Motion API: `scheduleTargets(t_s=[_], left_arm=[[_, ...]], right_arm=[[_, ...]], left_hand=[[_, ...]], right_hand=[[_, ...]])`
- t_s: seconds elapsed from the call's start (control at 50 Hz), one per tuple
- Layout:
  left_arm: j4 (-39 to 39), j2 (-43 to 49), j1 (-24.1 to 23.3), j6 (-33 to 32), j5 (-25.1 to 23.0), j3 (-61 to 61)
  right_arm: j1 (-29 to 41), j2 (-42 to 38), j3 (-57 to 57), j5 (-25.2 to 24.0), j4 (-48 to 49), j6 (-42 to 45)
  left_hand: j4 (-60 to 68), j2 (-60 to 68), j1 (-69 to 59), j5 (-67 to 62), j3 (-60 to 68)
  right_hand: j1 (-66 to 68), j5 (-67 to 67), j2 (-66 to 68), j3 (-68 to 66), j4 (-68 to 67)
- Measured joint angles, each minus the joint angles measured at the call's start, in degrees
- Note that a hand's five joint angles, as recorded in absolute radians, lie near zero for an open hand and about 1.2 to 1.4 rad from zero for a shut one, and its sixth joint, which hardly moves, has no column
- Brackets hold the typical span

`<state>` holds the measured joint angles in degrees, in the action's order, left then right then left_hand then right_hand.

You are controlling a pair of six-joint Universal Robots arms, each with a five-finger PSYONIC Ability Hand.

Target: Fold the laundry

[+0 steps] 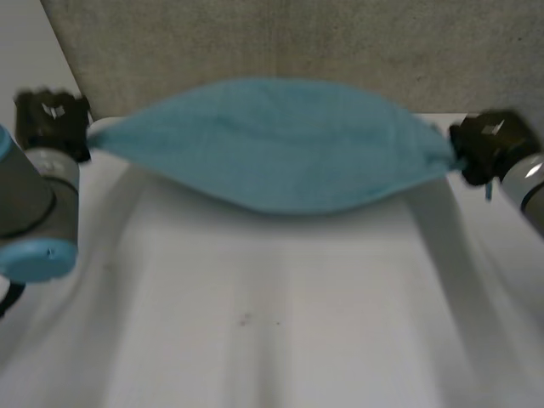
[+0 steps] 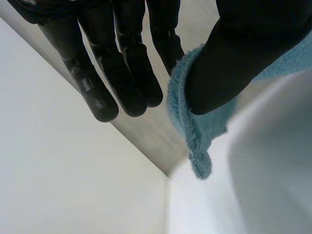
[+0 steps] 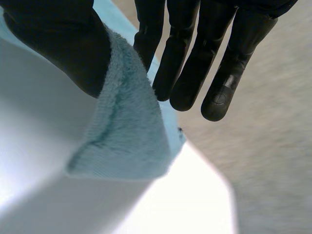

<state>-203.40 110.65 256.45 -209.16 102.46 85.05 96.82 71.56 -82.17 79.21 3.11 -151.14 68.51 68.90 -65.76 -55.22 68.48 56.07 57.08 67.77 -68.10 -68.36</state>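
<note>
A teal towel (image 1: 280,144) hangs stretched between my two hands over the far part of the white table (image 1: 272,323), its middle sagging in a curve. My left hand (image 1: 51,119) holds the towel's left end. In the left wrist view the thumb (image 2: 234,63) pinches the towel's corner (image 2: 195,131) while the other fingers (image 2: 122,73) stay straight beside it. My right hand (image 1: 489,144) holds the right end. In the right wrist view its thumb (image 3: 63,44) presses the towel's corner (image 3: 126,131) against a finger, and the remaining fingers (image 3: 195,58) point straight out.
A grey panel (image 1: 297,42) stands behind the table's far edge. My left arm (image 1: 34,204) is at the table's left side and my right arm (image 1: 527,187) at its right side. Bare white tabletop lies below the towel toward me.
</note>
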Motion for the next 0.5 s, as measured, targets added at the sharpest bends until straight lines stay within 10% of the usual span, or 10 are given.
scheduleTargets(t_s=[0.5], left_arm=[[-2.1, 3.4, 2.4, 3.1, -0.7, 10.0]], right_arm=[[-6.8, -11.8, -10.9, -6.2, 4.5, 0.8]], left_hand=[[0.2, 0.0, 0.0, 0.0, 0.0]], right_hand=[[-14.6, -19.1, -20.4, 21.1, 21.3]])
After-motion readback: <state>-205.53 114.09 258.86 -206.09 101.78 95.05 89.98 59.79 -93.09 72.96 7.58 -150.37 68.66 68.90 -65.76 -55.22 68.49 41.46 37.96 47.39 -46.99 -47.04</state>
